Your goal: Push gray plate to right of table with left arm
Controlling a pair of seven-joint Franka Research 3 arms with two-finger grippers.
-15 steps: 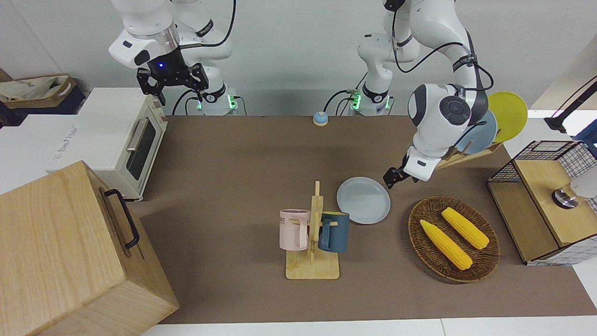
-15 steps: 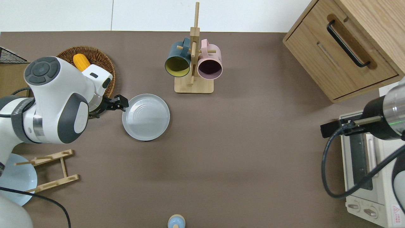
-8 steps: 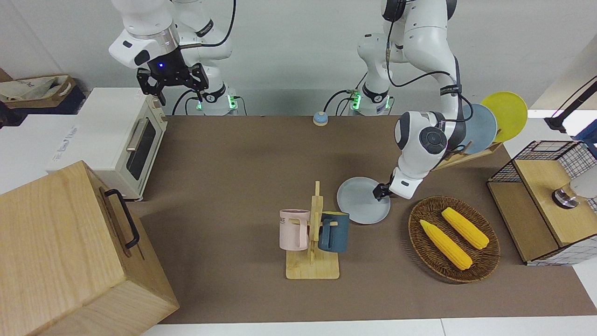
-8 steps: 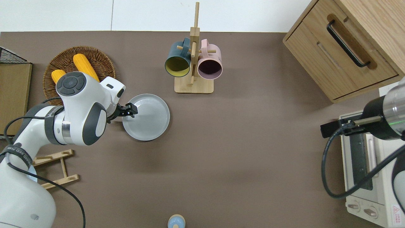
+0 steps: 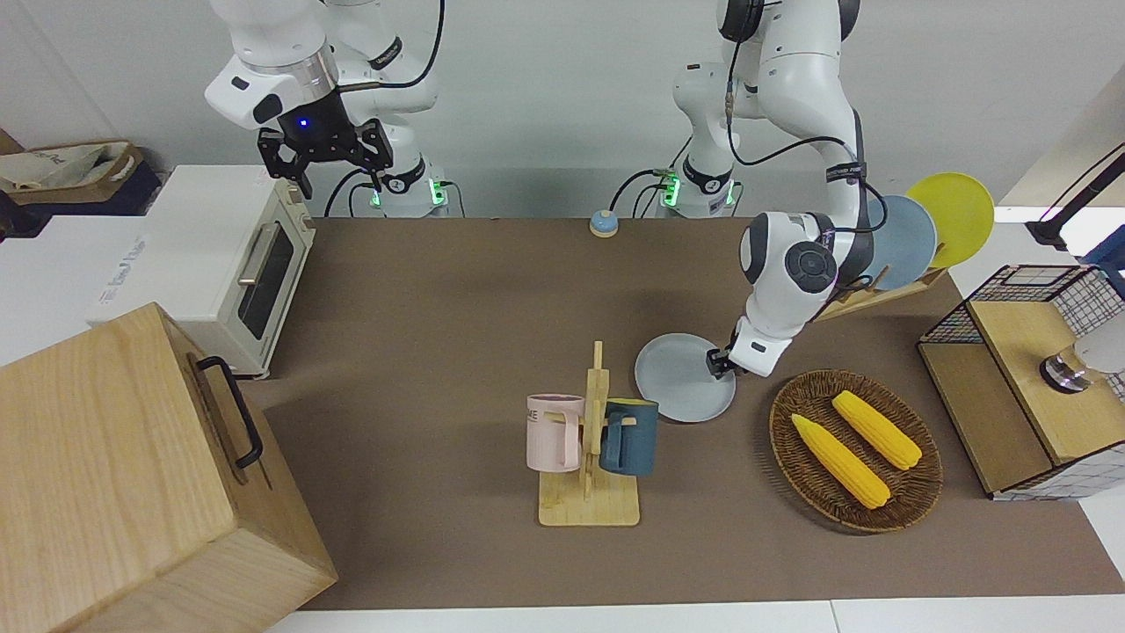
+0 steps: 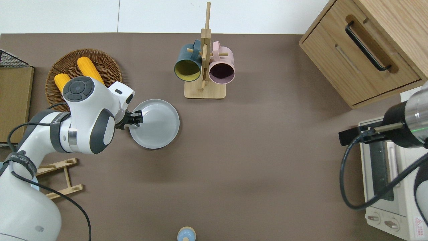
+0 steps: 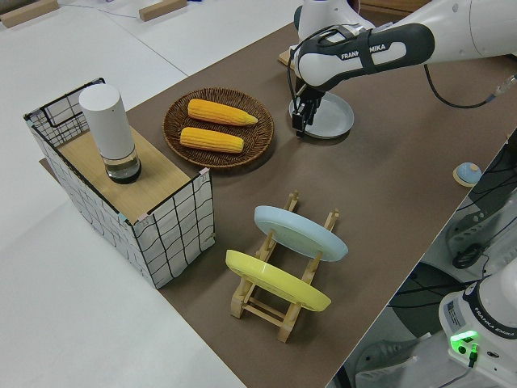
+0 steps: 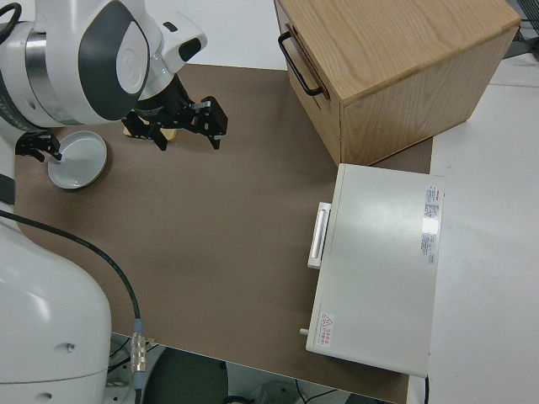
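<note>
Reaching: the left arm stretches low over the tabletop, its left gripper down at the edge of the gray plate.
Contact: the left gripper sits at the plate's rim on the side toward the left arm's end of the tabletop; in the front view its tip overlaps the rim, and whether it presses on it cannot be told.
Left gripper state: I cannot tell whether its fingers are parted or closed.
Gray plate: lies flat on the tabletop, between the wicker basket of two corn cobs and the wooden mug rack, and nearer to the robots than the rack.
Mug rack: holds a dark blue mug and a pink mug.
Right arm: parked, its right gripper with fingers spread and holding nothing.
Tabletop: matte brown; a wooden dish stand with a blue plate and a yellow plate stands at the left arm's end, beside a wire-sided crate.
Right arm's end: a white toaster oven and a wooden drawer box.
Near the robots: a small blue bell at the tabletop's edge.
</note>
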